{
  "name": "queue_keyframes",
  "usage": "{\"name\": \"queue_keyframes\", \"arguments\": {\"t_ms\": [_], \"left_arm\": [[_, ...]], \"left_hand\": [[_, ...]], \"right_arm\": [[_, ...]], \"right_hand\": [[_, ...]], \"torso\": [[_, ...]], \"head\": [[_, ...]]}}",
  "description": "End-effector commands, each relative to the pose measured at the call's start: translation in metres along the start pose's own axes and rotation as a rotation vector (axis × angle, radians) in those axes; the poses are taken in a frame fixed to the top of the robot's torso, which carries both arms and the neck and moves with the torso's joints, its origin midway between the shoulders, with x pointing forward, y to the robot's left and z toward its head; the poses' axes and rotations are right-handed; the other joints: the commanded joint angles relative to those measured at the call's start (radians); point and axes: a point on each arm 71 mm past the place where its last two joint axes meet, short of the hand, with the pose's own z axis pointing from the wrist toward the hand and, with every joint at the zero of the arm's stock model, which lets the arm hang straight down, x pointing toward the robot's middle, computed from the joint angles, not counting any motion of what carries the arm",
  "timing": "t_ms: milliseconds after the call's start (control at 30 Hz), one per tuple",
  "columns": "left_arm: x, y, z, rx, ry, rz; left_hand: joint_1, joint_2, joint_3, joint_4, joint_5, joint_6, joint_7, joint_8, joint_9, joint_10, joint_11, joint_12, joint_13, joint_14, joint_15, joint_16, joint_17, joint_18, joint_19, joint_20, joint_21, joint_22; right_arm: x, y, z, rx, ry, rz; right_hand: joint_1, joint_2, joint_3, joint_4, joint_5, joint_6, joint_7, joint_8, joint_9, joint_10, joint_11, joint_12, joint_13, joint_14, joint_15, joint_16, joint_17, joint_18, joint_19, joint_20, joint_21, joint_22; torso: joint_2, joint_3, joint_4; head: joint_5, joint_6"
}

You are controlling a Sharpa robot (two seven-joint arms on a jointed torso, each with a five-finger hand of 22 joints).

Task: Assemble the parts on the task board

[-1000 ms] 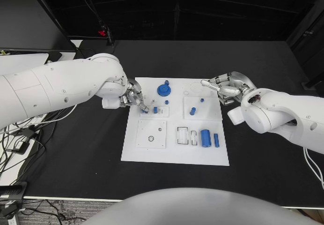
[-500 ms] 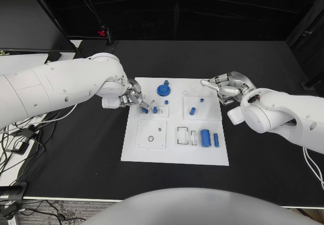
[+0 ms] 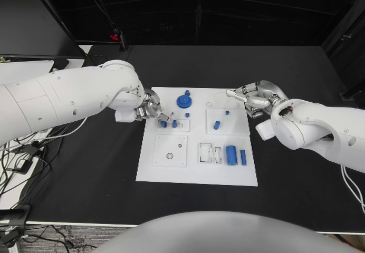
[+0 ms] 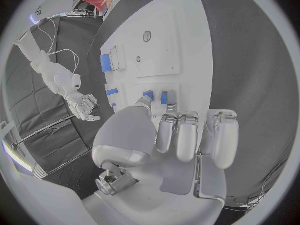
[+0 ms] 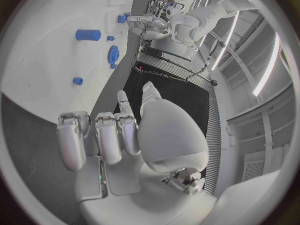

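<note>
Because its fingertips meet the short blue plastic peg (image 3: 163, 124) on the white flat task board (image 3: 196, 174), the left hand (image 3: 149, 110) seems to pinch it for seating, while the right hand (image 3: 257, 99) waits curled, holding nothing.

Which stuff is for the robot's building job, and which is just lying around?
For the job:
task board
blue gear
two upright blue pegs by the left hand
blue cylinder
slim blue bar
right hand

Just lying around:
cables at the table's left edge
</note>
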Motion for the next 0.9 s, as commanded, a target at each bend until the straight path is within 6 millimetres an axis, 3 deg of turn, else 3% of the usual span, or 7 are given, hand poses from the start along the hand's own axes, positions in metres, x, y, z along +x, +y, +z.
{"name": "queue_keyframes", "arguments": {"t_ms": [33,767,900], "left_arm": [[0.0033,-0.0003,0.0028,0.016,-0.001,0.005],[0.0015,0.0035,0.0019,0.005,-0.024,-0.012],[0.0007,0.0055,-0.0005,0.034,-0.055,-0.035]], "left_hand": [[-0.012,0.001,-0.010,0.002,0.005,0.003,-0.001,-0.001,-0.020,0.110,-0.002,0.003,0.263,0.106,0.003,0.001,0.263,-0.006,0.106,0.001,0.003,0.263],[-0.027,0.005,-0.019,0.002,0.006,0.005,-0.001,0.000,-0.020,0.110,-0.002,0.003,0.263,0.106,0.002,0.001,0.263,-0.006,0.106,0.001,0.003,0.263],[-0.049,-0.010,-0.044,0.001,-0.005,0.007,-0.002,0.003,-0.019,0.110,-0.003,0.003,0.263,0.106,0.002,0.001,0.263,-0.006,0.106,0.000,0.003,0.263]], "right_arm": [[0.0004,0.0013,0.0003,-0.006,0.005,0.002],[0.0009,0.0013,0.0005,-0.006,0.007,0.002],[0.0004,0.0012,0.0004,-0.006,0.006,0.002]], "right_hand": [[-0.001,0.010,-0.006,0.002,0.005,-0.001,-0.005,0.005,0.002,0.104,-0.006,0.002,0.263,0.106,-0.005,0.002,0.263,-0.007,0.107,-0.005,0.003,0.263],[-0.001,0.010,-0.006,0.002,0.005,-0.001,-0.005,0.005,0.002,0.104,-0.006,0.002,0.263,0.106,-0.005,0.002,0.263,-0.007,0.107,-0.005,0.003,0.263],[-0.001,0.010,-0.006,0.002,0.005,-0.001,-0.005,0.005,0.002,0.104,-0.006,0.002,0.263,0.106,-0.005,0.002,0.263,-0.007,0.107,-0.005,0.003,0.263]], "torso": [[0.000,0.0002,0.0003],[0.000,0.0004,0.0003],[0.000,0.0008,0.0018]], "head": [[-0.001,0.000],[-0.002,0.000],[-0.004,0.000]]}}
